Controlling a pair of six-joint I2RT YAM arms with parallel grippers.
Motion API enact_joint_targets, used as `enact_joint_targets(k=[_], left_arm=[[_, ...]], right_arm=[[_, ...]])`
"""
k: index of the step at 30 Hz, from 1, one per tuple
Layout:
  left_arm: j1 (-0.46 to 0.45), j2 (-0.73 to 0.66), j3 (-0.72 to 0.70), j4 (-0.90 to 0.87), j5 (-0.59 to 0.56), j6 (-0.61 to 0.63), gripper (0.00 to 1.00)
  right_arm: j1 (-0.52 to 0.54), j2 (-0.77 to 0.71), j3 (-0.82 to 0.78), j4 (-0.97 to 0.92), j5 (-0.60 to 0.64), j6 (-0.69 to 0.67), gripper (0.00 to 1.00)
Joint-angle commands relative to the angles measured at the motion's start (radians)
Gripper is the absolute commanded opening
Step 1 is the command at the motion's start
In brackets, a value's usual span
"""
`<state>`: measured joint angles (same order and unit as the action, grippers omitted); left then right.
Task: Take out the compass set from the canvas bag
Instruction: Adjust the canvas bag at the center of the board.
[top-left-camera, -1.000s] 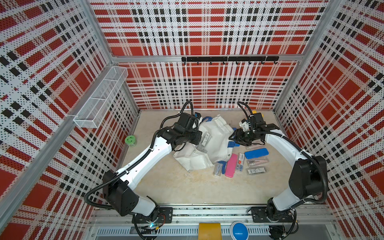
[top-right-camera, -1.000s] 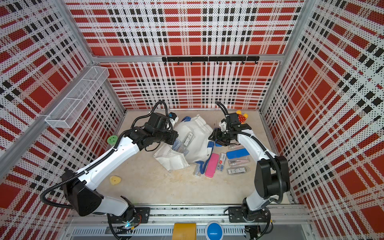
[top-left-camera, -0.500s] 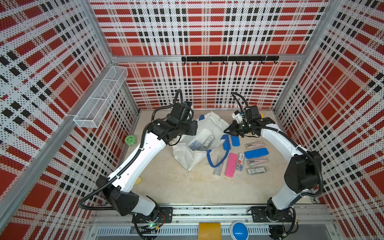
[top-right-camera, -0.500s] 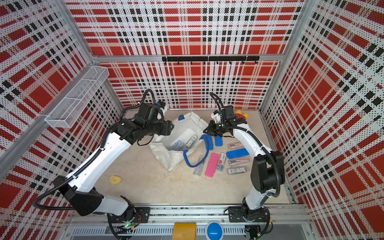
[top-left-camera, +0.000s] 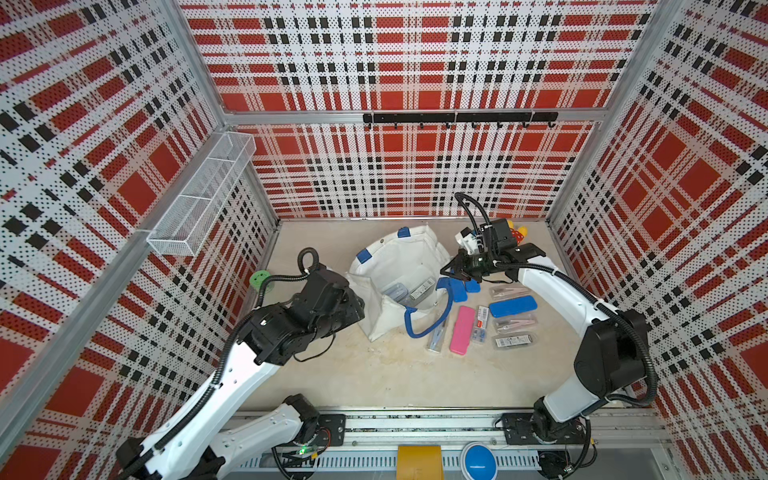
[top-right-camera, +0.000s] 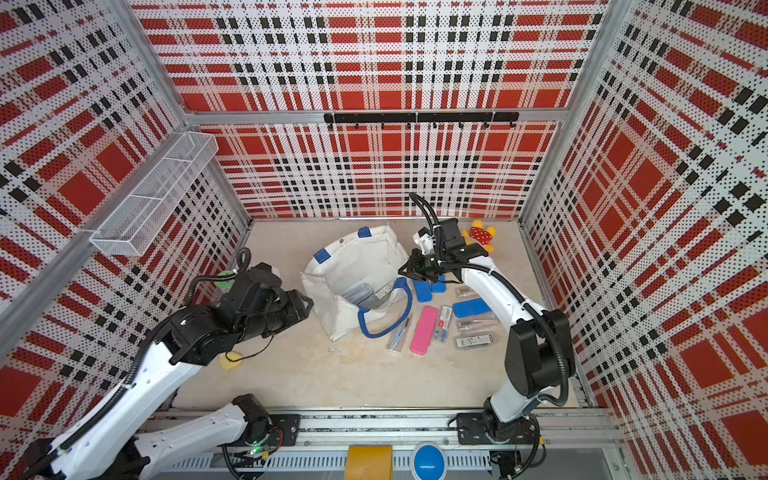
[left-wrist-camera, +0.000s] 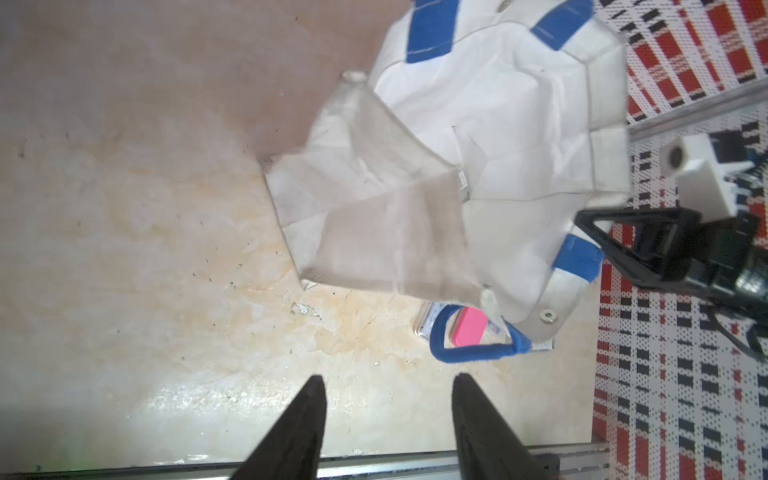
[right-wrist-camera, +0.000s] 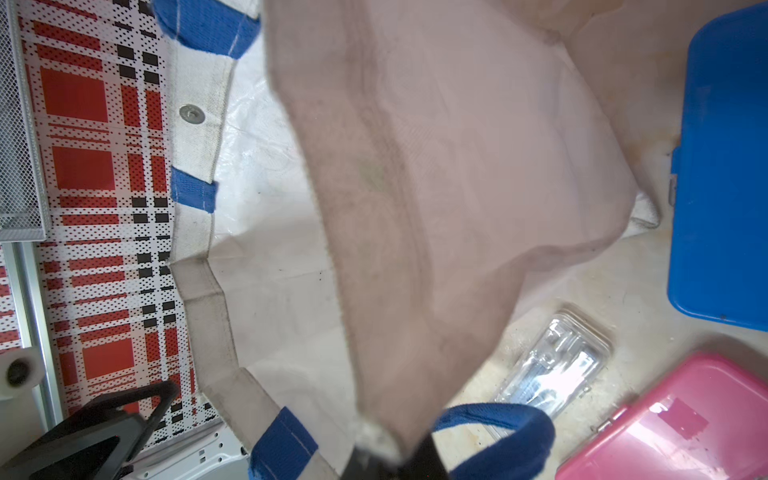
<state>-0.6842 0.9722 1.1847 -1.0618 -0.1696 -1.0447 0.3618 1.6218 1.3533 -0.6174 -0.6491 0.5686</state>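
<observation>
canvas bag (top-left-camera: 395, 266): mouth open, rim pinched in right gripper (top-left-camera: 446, 272)
left gripper (top-left-camera: 359, 305): just beside bag's opposite side
pink case (top-left-camera: 462, 330): near right gripper

No word, brand or number can be read anywhere. In a top view, a small clear pack (top-left-camera: 481, 325) at three o'clock of the pink case (top-left-camera: 462, 330) carries a red-and-white label, but its print is too small to make out. A long clear pack (top-left-camera: 513, 341) further out, at four o'clock, bears a white strip, perhaps a barcode. Inside the canvas bag (top-left-camera: 374, 266), a clear case (top-left-camera: 421, 288) shows a white label, equally illegible.
</observation>
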Motion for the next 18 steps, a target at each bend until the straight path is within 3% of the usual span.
enact_joint_targets(k=[1, 9, 12, 18], left_arm=[[-0.005, 0.045, -0.005, 0.156, -0.006, -0.142, 0.55], [0.009, 0.191, 0.085, 0.209, -0.001, -0.152, 0.62], [0.044, 0.200, 0.072, 0.209, 0.014, -0.165, 0.73], [0.090, 0.216, 0.028, 0.219, 0.053, -0.180, 0.73]], right_arm=[[0.007, -0.022, -0.027, 0.004, 0.005, -0.032, 0.00], [0.006, -0.017, -0.058, 0.016, 0.008, -0.046, 0.00], [0.007, -0.023, -0.073, 0.016, 0.017, -0.061, 0.00], [0.007, -0.040, -0.101, 0.001, 0.037, -0.108, 0.00]])
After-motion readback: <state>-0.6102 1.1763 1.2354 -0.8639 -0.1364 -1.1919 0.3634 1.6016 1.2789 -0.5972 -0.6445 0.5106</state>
